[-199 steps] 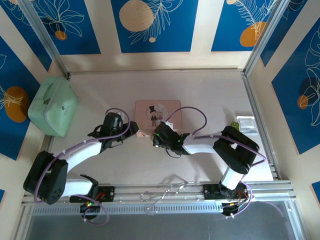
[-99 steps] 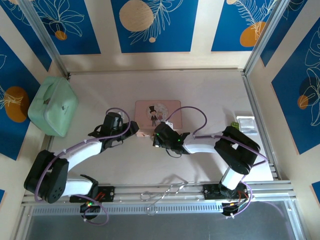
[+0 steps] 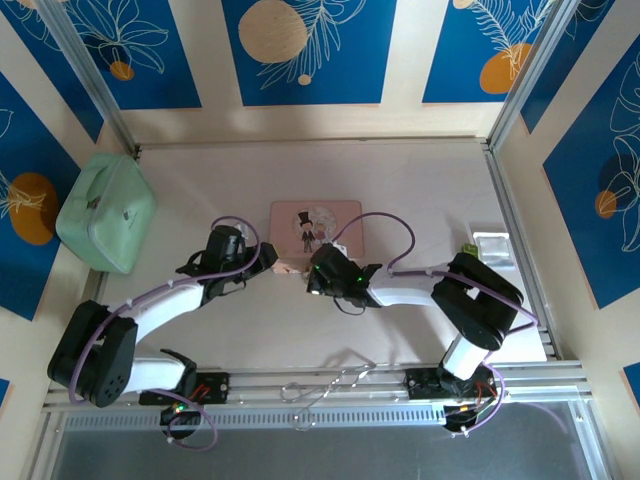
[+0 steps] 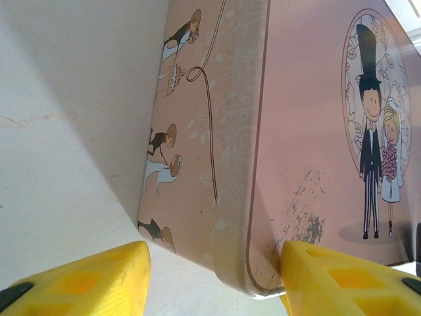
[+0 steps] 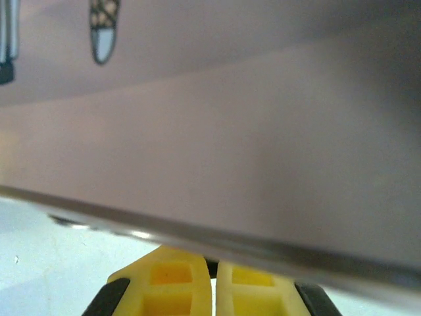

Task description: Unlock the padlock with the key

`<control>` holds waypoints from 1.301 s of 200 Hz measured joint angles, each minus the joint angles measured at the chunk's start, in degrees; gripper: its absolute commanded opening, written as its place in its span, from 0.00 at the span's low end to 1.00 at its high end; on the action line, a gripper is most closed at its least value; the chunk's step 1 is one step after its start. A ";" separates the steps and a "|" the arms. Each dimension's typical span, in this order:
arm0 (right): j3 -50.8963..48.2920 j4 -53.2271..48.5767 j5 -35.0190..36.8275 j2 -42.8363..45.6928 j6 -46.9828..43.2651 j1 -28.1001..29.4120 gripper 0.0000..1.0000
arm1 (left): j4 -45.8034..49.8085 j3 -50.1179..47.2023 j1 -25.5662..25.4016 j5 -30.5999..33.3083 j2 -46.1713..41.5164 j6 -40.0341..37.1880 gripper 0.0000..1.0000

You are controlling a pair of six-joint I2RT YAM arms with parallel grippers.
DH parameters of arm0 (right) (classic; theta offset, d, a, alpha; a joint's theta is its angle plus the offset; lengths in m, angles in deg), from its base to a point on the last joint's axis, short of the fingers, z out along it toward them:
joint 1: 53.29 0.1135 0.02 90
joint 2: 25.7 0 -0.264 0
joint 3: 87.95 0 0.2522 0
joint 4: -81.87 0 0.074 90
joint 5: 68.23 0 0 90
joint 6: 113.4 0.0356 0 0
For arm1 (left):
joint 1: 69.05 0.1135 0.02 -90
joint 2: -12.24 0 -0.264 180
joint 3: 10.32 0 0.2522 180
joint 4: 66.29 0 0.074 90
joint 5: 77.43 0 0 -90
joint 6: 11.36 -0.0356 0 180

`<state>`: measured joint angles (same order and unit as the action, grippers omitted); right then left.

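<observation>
Barely anything shifts: right gripper [image 3: 316, 274] edges closer to the pink tin [image 3: 316, 222], jaws clenched on something thin. Left gripper [image 4: 214, 276] straddles the tin's near corner, jaws parted. Only its wrist view reveals scuffed lid art. I cannot locate the padlock.

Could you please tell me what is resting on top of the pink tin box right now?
The pink tin box carries nothing on its illustrated lid except, possibly, a small pale tag at its right edge. Both grippers crowd its near edge, so anything there, including a padlock, is covered.

No legible text, seemingly.
</observation>
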<state>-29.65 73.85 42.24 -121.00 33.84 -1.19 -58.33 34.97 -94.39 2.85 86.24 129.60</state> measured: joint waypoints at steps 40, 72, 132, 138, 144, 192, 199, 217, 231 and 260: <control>-0.31 1.62 -0.17 -0.28 -0.02 -0.70 0.03 | -0.72 -0.31 0.00 -0.35 0.00 0.17 0.54; -0.33 2.45 -0.20 -0.66 -0.20 -0.79 0.06 | -1.11 -0.48 0.09 -0.37 0.00 0.20 0.54; -0.31 4.15 -0.15 -1.44 -0.92 -0.79 0.21 | -2.56 -1.16 0.11 -0.42 0.00 0.44 0.53; -0.31 4.24 -0.13 -1.53 -1.03 -0.79 0.23 | -2.60 -1.18 0.11 -0.44 0.00 0.63 0.52; -0.31 4.44 -0.09 -1.62 -1.14 -0.79 0.24 | -2.62 -1.18 0.11 -0.44 0.00 0.66 0.52; -0.13 5.99 0.31 -2.45 -1.70 -0.87 0.26 | -2.80 -1.27 0.11 -0.59 0.00 1.16 0.52; 0.04 6.10 0.26 -2.62 -1.73 -0.87 0.26 | -2.80 -1.29 0.11 -0.59 0.00 1.22 0.52; 0.09 6.60 0.22 -2.84 -1.81 -0.96 0.33 | -2.86 -1.38 0.11 -0.61 0.00 1.27 0.52; 0.09 6.64 0.17 -2.86 -1.99 -0.96 0.36 | -3.19 -1.51 0.11 -0.61 0.00 1.27 0.52; 0.15 6.45 0.31 -2.95 -2.19 -0.79 0.42 | -4.04 -1.97 0.11 -0.79 0.00 1.55 0.52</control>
<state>-29.50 80.30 42.54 -123.96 31.65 -1.98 -62.37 33.00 -94.28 2.07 86.24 131.15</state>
